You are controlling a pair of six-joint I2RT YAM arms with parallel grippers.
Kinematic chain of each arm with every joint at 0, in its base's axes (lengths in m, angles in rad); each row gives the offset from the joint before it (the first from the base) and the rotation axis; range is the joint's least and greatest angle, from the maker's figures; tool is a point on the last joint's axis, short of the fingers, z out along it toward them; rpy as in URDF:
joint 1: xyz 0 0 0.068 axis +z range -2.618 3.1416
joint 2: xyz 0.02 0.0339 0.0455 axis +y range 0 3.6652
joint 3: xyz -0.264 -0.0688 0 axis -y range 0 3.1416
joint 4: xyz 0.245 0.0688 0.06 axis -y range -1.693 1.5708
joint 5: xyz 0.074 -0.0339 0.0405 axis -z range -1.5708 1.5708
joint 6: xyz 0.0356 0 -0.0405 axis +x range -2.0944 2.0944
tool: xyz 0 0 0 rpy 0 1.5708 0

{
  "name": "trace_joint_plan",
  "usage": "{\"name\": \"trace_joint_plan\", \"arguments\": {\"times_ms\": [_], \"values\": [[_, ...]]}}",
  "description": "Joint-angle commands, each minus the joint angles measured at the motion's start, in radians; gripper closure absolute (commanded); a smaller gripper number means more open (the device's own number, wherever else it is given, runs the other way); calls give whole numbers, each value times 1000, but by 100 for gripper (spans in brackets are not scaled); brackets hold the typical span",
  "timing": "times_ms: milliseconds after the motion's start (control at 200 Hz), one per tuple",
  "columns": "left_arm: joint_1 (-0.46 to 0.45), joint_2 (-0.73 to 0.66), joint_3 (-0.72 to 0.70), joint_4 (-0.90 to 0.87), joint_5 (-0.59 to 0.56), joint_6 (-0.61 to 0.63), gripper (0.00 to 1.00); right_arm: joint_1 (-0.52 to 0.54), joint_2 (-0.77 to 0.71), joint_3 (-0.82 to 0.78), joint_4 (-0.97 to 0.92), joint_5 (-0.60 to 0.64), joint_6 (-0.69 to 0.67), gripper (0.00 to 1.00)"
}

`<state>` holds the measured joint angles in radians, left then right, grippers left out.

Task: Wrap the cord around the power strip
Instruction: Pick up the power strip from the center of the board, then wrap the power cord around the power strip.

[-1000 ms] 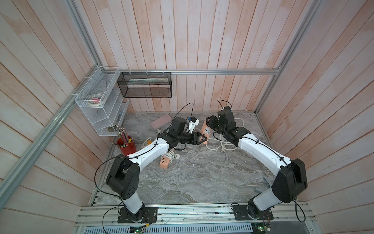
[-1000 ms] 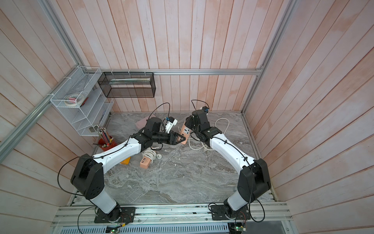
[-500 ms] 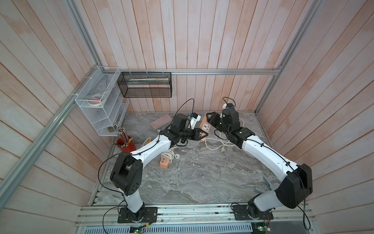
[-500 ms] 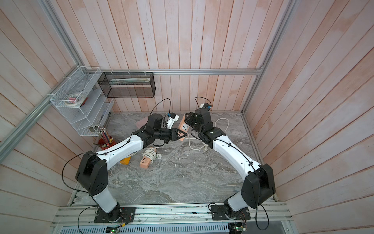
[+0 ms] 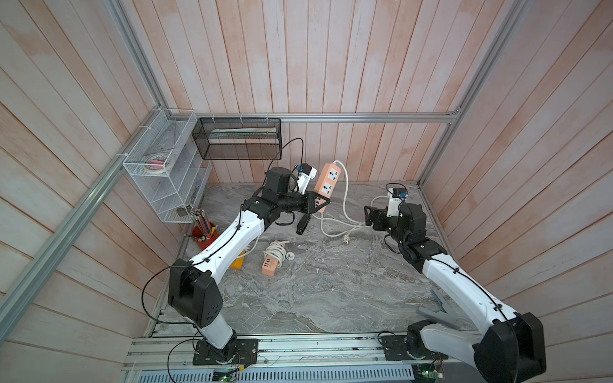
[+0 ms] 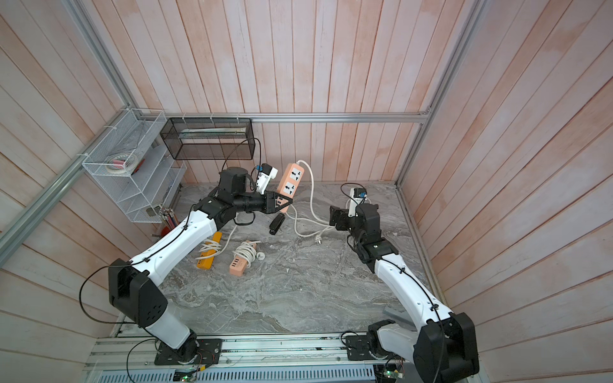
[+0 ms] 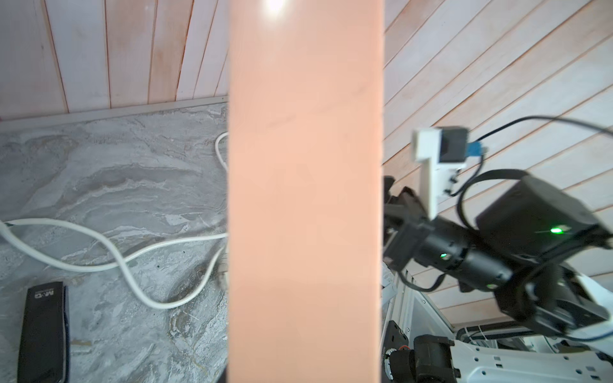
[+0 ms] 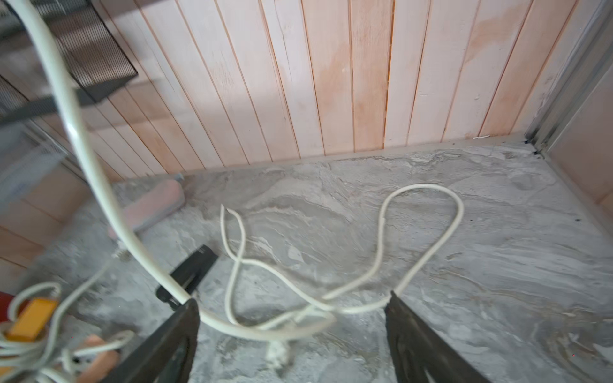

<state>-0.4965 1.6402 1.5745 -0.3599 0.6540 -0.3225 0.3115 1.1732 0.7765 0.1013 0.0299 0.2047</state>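
One power strip (image 7: 305, 199), sockets (image 5: 332, 172) only from above

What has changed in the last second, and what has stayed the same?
The right gripper let go of the peach plastic power strip, opened and drew back to its side. The left gripper shut on it and raised it. The white cord still trails on the marble table.

Power strip (image 7: 305, 199) ends off-frame; yellow strip (image 5: 238, 263) mostly beneath left arm (image 5: 229, 247)
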Motion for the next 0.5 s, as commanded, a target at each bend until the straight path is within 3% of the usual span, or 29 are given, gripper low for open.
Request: {"name": "trace_joint_plan", "arguments": {"times_ms": [0, 205, 495], "values": [[7, -27, 60, -27, -1, 68, 98, 26, -22, -92, 146, -30, -189, 16], [6, -30, 87, -50, 42, 79, 96, 116, 104, -115, 339, -13, -328, 18], [7, -34, 119, -58, 55, 73, 94, 207, 370, -37, 590, -103, -378, 19]]}}
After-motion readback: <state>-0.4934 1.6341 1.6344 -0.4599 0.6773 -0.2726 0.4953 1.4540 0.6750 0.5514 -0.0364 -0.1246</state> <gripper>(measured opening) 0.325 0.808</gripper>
